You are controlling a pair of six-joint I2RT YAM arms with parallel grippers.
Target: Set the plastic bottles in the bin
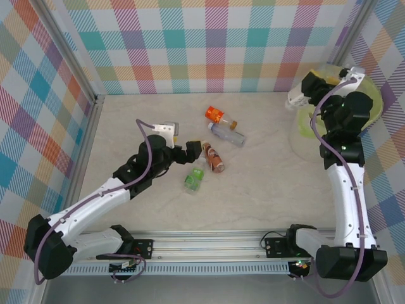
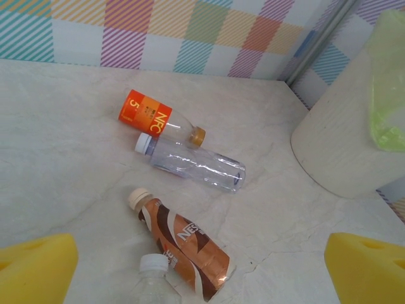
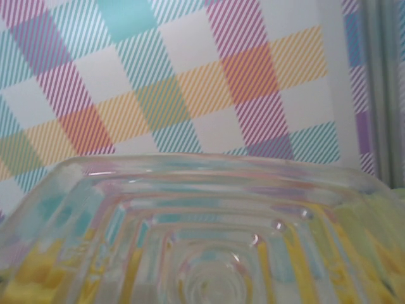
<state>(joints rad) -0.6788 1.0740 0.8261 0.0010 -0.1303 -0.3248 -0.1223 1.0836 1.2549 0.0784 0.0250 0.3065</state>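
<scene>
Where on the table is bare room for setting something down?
Free: between the clear bottle and the bin; between the green bottle and the front rail. Crowded: around the brown bottle at the centre.

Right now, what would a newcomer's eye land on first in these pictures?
First, the right claw gripping a clear bottle up by the lime-lined bin at the table's far right. Next, the loose bottles lying mid-table, notably the orange-labelled bottle and the brown-labelled bottle. The left claw sits wide open just beside them.
</scene>
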